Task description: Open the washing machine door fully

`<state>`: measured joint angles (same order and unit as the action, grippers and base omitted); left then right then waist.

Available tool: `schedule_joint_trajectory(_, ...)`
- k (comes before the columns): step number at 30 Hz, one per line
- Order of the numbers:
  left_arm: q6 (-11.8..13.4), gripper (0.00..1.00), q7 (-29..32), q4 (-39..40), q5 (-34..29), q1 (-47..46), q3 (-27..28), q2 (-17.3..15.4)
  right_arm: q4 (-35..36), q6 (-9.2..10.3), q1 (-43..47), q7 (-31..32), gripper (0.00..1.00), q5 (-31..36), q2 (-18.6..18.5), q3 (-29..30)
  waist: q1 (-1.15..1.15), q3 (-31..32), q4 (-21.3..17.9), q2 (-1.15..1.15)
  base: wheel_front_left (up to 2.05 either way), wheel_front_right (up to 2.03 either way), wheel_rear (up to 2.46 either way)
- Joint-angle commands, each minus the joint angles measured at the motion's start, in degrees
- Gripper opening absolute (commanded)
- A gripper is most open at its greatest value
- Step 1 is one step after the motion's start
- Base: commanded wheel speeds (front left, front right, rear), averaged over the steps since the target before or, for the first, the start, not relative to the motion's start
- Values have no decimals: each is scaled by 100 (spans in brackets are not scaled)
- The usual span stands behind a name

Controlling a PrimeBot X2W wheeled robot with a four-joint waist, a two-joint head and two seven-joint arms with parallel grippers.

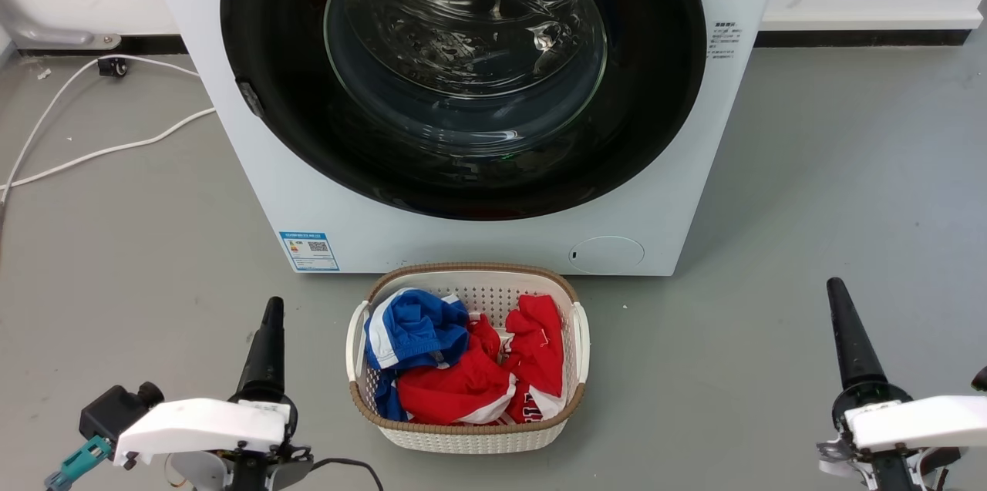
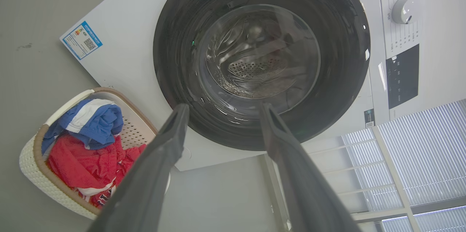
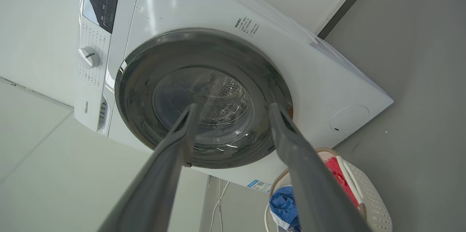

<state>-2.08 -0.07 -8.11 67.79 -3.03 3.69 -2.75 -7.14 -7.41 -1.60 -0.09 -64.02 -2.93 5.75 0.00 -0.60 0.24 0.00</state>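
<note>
The white washing machine (image 1: 478, 244) stands straight ahead, and its washing machine door (image 1: 463, 52), a glossy black disc with a bulging glass bowl, lies shut flat against the front. A small grey tab (image 1: 248, 98) sits on the door's left edge. My left gripper (image 1: 273, 306) hovers low at the lower left and my right gripper (image 1: 835, 287) at the lower right, both well short of the machine. In the wrist views the left gripper (image 2: 224, 106) and right gripper (image 3: 233, 105) are open, empty, and aimed at the door (image 2: 261, 57) (image 3: 218, 79).
A white laundry basket (image 1: 356, 337) with red and blue clothes sits on the grey floor right in front of the machine, between my arms. White cables (image 1: 92, 152) trail over the floor at the left. The control dial (image 2: 406, 8) sits above the door.
</note>
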Motion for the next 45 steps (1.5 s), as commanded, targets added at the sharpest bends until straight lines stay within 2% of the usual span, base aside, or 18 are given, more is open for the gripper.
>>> schedule_joint_trajectory(1, 64, 100, -71, 158, -338, -26, -59, -13, 210, -8, -8, -80, 100, 383, -11, -45, 0, 0, 3, 0, 0, 0, 0)
schedule_joint_trajectory(9, 265, 100, -245, 288, -1285, 51, -233, -13, 480, -9, 124, -254, 100, 1448, -10, -173, 0, -5, 15, 0, 0, 0, 0)
schedule_joint_trajectory(22, 397, 100, -500, 453, -2421, 166, -469, -14, 735, -10, 293, -509, 100, 2630, -7, -239, 0, 11, 27, 0, 0, 0, 0)
schedule_joint_trajectory(45, 422, 100, -867, 753, -3809, 324, -704, -15, 1061, -11, 538, -871, 100, 4036, -3, -245, 0, 28, 57, 0, 0, 0, 0)
